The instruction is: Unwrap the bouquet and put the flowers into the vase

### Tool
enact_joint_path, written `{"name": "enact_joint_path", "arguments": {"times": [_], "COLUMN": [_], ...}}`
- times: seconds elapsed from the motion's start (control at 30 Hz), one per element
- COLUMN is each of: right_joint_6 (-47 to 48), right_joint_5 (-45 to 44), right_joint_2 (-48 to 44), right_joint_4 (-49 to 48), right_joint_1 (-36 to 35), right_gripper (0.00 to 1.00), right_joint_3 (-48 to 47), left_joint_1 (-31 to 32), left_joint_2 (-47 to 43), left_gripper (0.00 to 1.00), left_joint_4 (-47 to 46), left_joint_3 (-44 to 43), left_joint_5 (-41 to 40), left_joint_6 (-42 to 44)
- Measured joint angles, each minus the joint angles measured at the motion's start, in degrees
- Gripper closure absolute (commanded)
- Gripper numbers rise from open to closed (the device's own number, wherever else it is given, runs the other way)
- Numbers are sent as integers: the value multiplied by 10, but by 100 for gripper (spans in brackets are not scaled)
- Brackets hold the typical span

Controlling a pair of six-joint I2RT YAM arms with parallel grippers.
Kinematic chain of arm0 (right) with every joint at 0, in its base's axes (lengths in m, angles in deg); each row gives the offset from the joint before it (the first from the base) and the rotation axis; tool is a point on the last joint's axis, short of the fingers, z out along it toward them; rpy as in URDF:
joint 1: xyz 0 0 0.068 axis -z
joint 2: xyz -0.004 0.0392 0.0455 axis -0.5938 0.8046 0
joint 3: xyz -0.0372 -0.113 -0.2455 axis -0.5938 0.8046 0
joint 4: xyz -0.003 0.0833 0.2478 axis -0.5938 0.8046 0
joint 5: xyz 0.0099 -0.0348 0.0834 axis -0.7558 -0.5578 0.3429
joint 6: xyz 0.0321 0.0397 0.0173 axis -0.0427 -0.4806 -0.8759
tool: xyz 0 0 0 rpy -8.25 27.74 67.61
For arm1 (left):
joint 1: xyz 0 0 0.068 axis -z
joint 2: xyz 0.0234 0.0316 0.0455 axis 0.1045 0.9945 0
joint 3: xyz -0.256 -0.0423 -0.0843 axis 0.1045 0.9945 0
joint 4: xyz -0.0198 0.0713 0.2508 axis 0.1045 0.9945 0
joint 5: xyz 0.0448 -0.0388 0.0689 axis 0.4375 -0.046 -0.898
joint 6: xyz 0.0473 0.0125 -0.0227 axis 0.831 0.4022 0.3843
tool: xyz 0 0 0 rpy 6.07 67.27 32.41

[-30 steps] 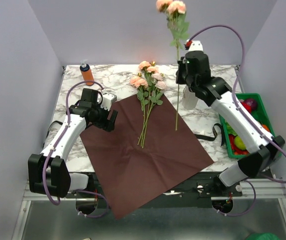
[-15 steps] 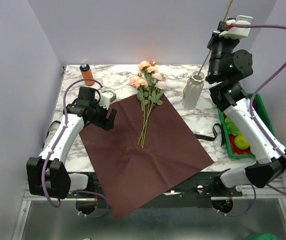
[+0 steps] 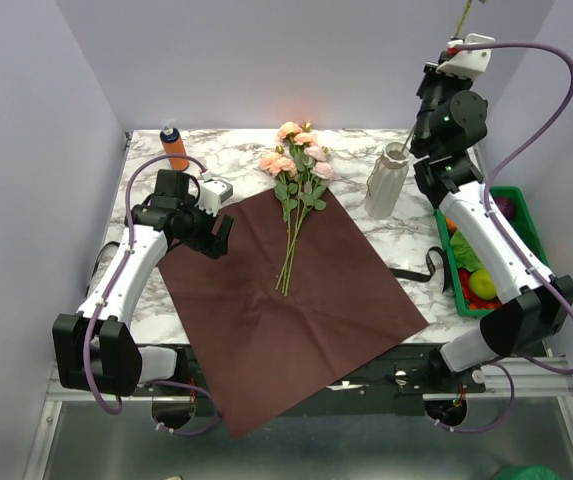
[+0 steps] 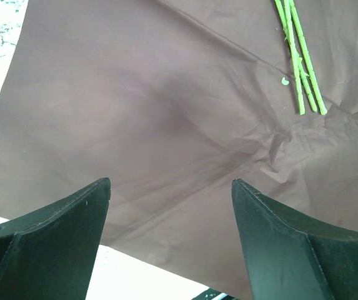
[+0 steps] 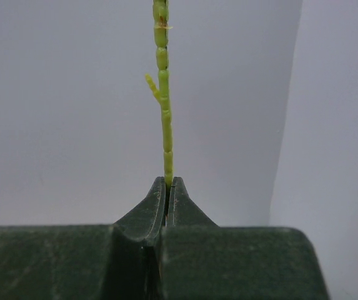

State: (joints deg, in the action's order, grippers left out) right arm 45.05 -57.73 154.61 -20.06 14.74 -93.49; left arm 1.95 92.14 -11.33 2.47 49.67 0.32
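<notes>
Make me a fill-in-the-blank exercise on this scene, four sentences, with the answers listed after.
1. The right gripper is shut on a thin green ____.
2. The left gripper hangs ____ above the dark red paper.
3. The small bottle at the back left is ____.
4. The roses lie with their stem ends on the ____.
Missing words: stem; open; orange; paper.
</notes>
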Motion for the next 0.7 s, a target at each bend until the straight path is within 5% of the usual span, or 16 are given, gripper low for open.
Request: {"name": "enact_joint_path", "arguments": {"times": [0.43, 0.7], "right_joint_6": [-33, -141], "right_joint_5": [9, 50], "right_joint_2": [23, -47], "right_joint_4": [-14, 100], "right_joint_1": [1, 1], "right_gripper": [97, 44], "right_joint_3": [76, 159], "left_joint_1": [-2, -5], "left_joint_2": [2, 1], "left_gripper": [12, 12], "left_joint_4": [2, 3], "left_joint_3": [-1, -1], "left_joint_5": [5, 10], "left_joint_6": [3, 4]}}
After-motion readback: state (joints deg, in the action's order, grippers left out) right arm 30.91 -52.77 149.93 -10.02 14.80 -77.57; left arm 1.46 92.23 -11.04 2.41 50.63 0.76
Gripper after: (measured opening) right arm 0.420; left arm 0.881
